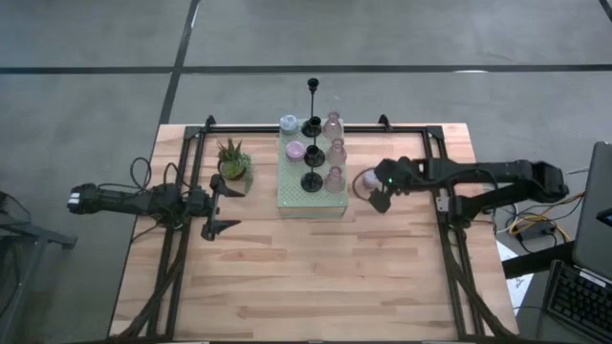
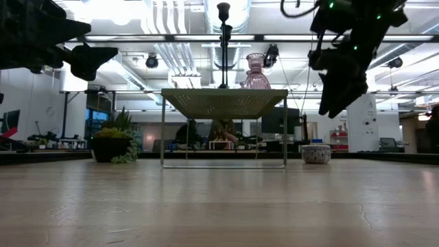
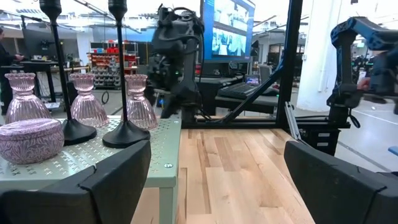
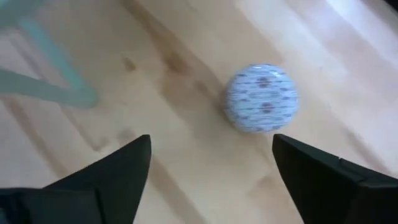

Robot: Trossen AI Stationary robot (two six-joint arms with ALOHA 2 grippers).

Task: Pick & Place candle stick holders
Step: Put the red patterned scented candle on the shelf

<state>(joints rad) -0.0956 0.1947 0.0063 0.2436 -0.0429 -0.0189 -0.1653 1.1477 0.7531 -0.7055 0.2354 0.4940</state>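
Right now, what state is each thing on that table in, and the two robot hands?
Pink glass holders: upright on the board.
Black holders: upright on the board.
Lavender holder: on the board.
Stubby holder: on the bare table, under the right hand.
Right hand: open, empty.
Left hand: open, empty.
Plant: upright.

Your robot is two arms in matte black, and by the pale green perforated board (image 1: pixel 312 196) you can compare them: the left arm (image 1: pixel 143 201) is slim, ends in a white cap on its end away from the board and has thin black cables looping over it, while the right arm (image 1: pixel 478 182) is bulkier, built of rounded segments. You'll see a small green light glowing on the right arm's wrist housing nearest the board. The left gripper (image 3: pixel 211 180) has broad, flat, dark grey fingers (image 3: pixel 118 180) with squared edges, and the right gripper (image 4: pixel 211 165) shows the same dark wedge-shaped fingers (image 4: pixel 106 177).
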